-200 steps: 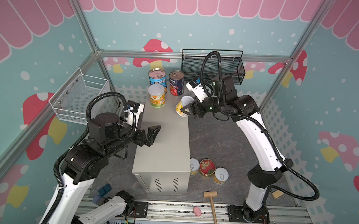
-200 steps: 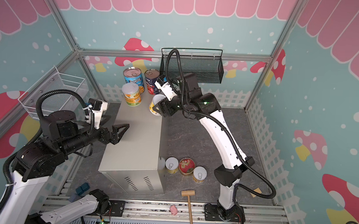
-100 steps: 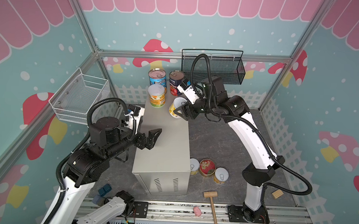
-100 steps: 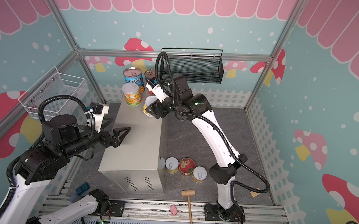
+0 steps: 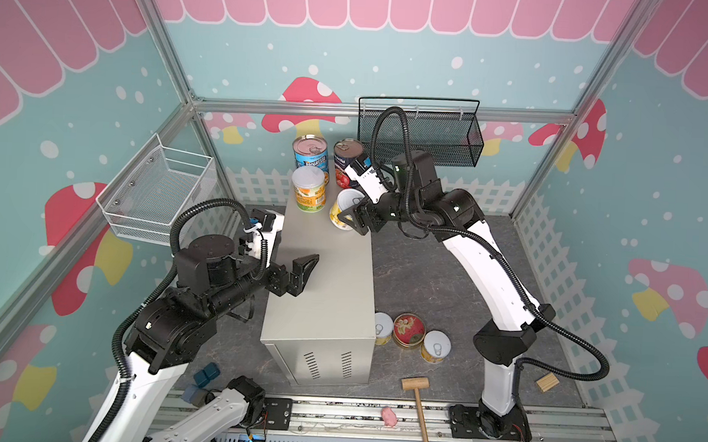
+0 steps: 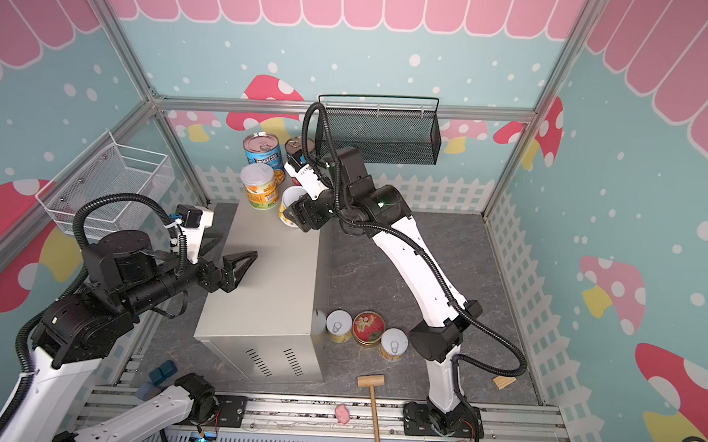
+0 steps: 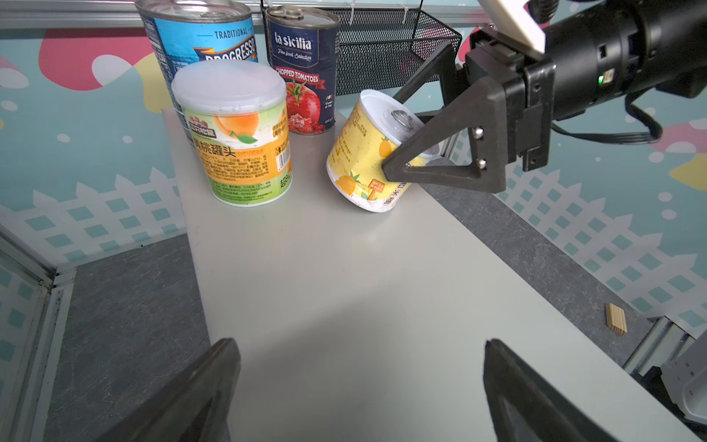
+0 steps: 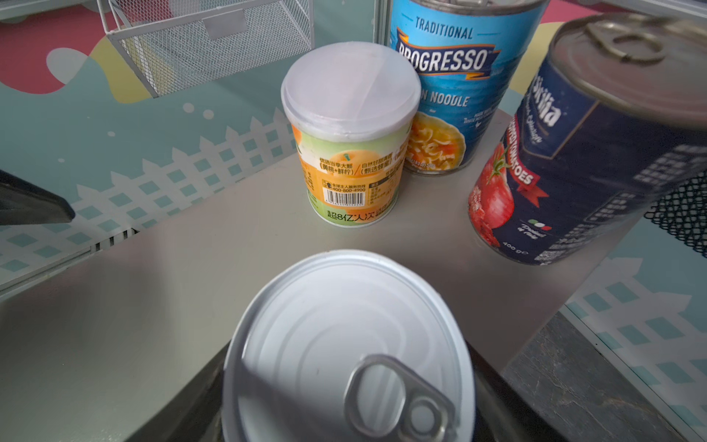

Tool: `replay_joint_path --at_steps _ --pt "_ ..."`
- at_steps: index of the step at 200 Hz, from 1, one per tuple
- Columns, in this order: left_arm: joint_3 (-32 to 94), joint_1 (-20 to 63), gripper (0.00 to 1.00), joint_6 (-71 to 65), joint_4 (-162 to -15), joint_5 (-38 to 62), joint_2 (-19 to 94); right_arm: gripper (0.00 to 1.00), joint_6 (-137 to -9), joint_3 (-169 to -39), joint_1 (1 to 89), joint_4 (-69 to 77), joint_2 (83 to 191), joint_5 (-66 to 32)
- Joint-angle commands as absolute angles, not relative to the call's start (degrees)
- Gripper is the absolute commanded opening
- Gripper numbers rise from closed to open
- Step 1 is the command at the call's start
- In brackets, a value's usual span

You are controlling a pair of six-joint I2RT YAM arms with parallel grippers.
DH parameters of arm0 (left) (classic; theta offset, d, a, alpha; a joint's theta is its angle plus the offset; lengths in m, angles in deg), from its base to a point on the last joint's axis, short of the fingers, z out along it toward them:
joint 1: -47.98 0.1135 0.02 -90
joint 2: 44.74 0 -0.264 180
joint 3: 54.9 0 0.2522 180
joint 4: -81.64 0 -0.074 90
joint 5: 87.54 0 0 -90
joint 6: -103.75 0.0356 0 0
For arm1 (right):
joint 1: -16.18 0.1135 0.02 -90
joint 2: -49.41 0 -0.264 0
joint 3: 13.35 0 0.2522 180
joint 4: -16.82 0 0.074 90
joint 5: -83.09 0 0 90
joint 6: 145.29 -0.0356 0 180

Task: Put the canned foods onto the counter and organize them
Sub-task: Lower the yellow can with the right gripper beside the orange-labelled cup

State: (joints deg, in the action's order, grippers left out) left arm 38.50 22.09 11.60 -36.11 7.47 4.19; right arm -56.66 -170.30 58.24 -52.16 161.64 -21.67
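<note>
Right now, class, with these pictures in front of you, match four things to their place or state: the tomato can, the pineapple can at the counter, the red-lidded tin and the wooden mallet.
Things
1. tomato can
2. pineapple can
3. red-lidded tin
4. wooden mallet

Places or states
A. on the floor, between two short yellow cans
B. tilted, gripped by the right gripper
C. lying at the front, handle across the front rail
D. upright at the far end of the counter

Pairs: 1-D, 2-B, 3-A, 4-C
</note>
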Motion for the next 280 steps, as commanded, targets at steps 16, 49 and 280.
replay_joint_path --at_steps 16,49,280 --pt "37.34 22.40 1.00 11.94 -38.15 8.40 3.16 0.79 -56.53 -171.71 58.72 -50.72 162.94 -20.93" --pt "37.33 22.42 1.00 11.57 -39.05 9.09 3.57 0.79 -56.68 -171.73 58.72 -50.73 163.19 -19.81" --pt "29.82 21.97 1.00 11.60 -49.42 10.60 3.37 0.89 -61.87 -147.14 60.12 -32.23 150.99 -12.88"
